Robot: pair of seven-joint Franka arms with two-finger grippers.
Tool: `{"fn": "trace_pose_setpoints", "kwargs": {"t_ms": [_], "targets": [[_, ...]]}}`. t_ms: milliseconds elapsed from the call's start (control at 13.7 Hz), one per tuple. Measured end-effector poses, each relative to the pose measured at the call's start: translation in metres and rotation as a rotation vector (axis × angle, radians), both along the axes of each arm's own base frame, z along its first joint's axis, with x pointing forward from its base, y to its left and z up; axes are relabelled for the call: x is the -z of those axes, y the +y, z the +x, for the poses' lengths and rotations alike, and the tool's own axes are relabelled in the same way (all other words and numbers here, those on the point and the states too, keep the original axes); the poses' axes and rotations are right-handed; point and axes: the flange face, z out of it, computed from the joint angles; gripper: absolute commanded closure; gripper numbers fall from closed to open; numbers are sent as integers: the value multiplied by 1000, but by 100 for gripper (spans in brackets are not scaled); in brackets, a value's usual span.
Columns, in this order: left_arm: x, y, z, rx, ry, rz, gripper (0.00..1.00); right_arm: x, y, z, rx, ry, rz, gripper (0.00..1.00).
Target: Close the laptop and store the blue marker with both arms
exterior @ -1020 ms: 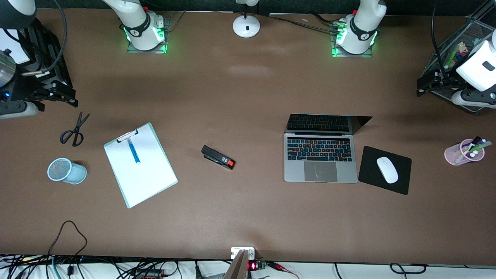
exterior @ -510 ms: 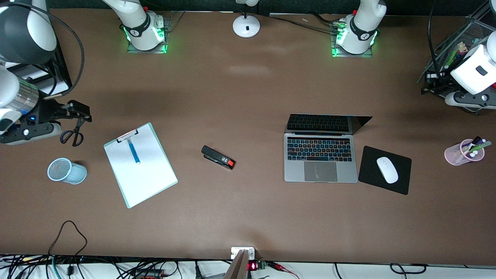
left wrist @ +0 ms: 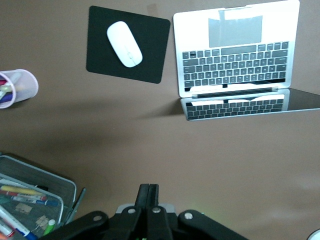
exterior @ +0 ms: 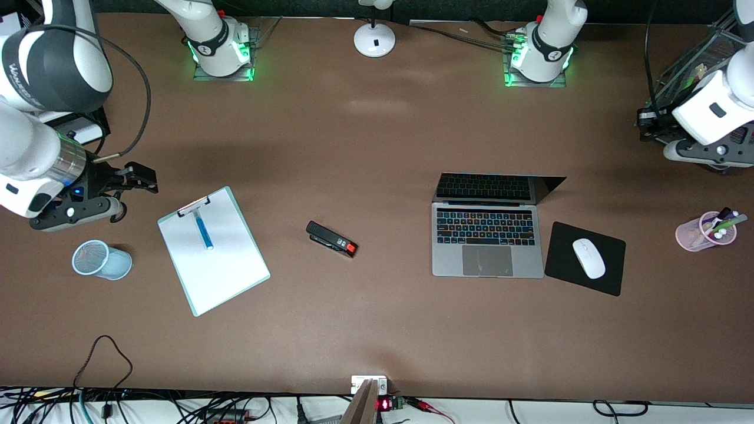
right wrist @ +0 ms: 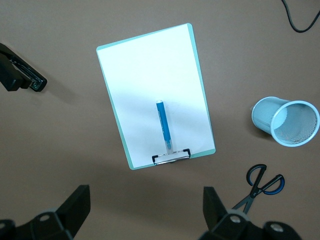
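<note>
On white clipboard: slim blue marker | hinged laptop open

Front view: scissors mostly hidden under the right gripper; they show clearly only in the right wrist view, just beside one finger.

Right wrist view: stapler cut by the picture's edge.

Left wrist view: laptop screen corner cut off; pink cup part out of picture; mesh tray beside the pressed-together fingers cut off, its contents markers and pens.
</note>
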Motion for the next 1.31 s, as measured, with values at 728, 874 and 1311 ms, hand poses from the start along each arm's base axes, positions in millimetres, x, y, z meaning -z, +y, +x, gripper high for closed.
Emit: {"fn": "trace_pose_setpoints", "kwargs": {"t_ms": [728, 874, 1311], "targets": [[49, -109, -11, -21, 39, -50, 100, 63, 0, 19, 1, 54, -3, 0], [70, -119, -18, -22, 40, -43, 100, 75, 0, 22, 1, 64, -4, 0], [111, -131, -49, -26, -14, -42, 100, 102, 11, 32, -61, 45, -67, 0]]}}
